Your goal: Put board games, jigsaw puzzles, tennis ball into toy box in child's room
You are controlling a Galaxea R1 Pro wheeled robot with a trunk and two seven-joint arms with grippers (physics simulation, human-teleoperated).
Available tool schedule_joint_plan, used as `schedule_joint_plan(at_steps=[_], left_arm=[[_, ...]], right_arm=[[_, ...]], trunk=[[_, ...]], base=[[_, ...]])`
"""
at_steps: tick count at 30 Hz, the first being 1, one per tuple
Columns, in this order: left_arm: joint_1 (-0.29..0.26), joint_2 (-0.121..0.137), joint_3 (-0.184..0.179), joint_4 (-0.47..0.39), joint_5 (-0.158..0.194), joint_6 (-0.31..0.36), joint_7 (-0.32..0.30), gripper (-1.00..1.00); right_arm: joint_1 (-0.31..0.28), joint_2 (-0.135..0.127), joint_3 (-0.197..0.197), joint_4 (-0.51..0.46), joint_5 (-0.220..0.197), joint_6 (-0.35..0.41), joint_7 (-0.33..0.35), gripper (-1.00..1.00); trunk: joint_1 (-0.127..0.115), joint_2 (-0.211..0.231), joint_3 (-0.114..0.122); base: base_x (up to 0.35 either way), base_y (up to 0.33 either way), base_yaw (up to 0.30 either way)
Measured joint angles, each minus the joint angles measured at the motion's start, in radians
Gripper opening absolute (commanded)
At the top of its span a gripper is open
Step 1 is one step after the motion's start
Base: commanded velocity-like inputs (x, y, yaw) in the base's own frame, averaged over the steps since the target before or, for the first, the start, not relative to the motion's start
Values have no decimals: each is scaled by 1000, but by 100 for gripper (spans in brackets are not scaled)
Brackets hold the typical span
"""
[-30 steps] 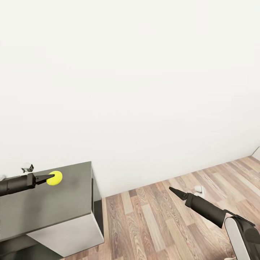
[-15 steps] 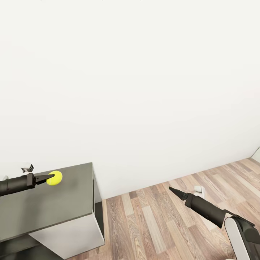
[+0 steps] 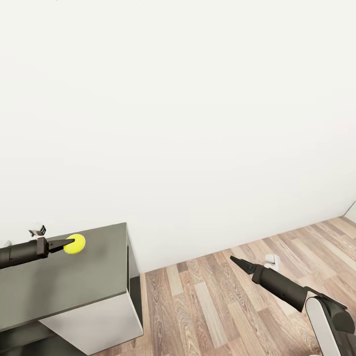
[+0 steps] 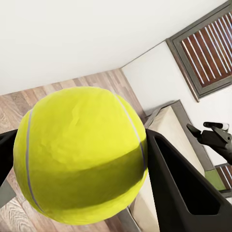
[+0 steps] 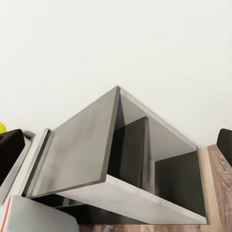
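Observation:
My left gripper (image 3: 72, 243) is shut on the yellow-green tennis ball (image 3: 75, 244) and holds it just above the dark grey corner section of the table (image 3: 84, 282). Close up, the tennis ball (image 4: 79, 154) sits squeezed between the two black fingers (image 4: 183, 188). Out over the wood floor, apart from the table, my right gripper (image 3: 233, 258) is open and empty. The right wrist view looks onto the table's dark corner (image 5: 82, 150) and a sliver of the ball (image 5: 2, 127). Past the ball, the bed (image 4: 176, 128) shows.
A white wall stands right behind the table. Wood plank floor (image 3: 207, 301) stretches to the right, with the small white wrist camera of my right arm showing in front of it. The small white-grey wrist camera of my left arm shows by the table's back edge. A slatted window (image 4: 208, 48) is above the bed.
The whole picture has shifted slightly, so the camera moved. The ball stays in the left gripper and both arms have hardly moved.

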Motion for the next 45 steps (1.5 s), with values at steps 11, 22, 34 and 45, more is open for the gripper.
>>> schedule_joint_plan(at_steps=[11, 22, 34, 45], left_arm=[[2, 0, 1, 0, 1, 0, 0, -100], [5, 1, 1, 0, 2, 0, 0, -100], [6, 1, 1, -2, 4, 0, 0, -100], [6, 1, 1, -2, 5, 0, 0, -100]], right_arm=[[0, 0, 1, -2, 1, -3, 0, 100], [0, -1, 2, -5, 3, -6, 0, 100], [0, -1, 1, -5, 4, -6, 5, 100], [0, -1, 0, -5, 5, -6, 5, 100]], trunk=[[0, 0, 3], [0, 0, 18], [0, 0, 36], [0, 0, 52]], base=[[-7, 0, 39], [-33, 0, 146], [78, 0, 156], [34, 0, 158]])
